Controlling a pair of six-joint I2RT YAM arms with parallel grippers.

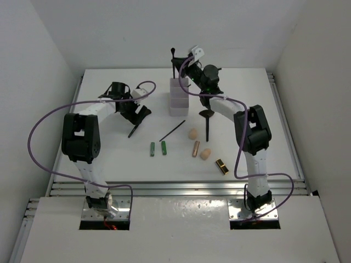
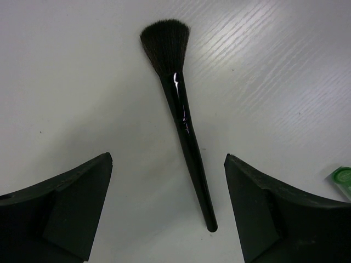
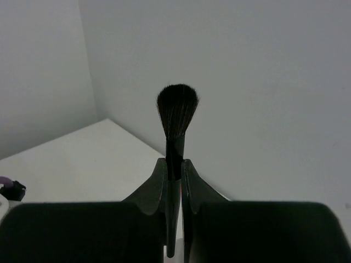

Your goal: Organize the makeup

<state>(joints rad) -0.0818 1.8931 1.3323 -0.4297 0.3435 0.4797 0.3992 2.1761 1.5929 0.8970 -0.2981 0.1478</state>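
Your left gripper hangs spread over the brush mid-frame, so pinch its probably light, stiff, slick handle mid-length; right gripper is clamped on a 2nd brush, upper centre

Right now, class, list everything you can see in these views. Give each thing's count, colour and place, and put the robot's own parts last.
flat brush: one, black, lying on the table under the left gripper
held brush: one, black, upright above the box
fan brush: one, black, on the table right of the box
pencil: one, dark, in front of the box
green tubes: two, green, side by side near the pencil
rose-gold tube: one, rose-gold, between the sponges
sponges: two, peach, mid-table
lipstick: one, black and gold, nearest the right arm's base
box: one, white, far middle
table: one, white
left gripper: one, black, open
right gripper: one, black, shut on the held brush
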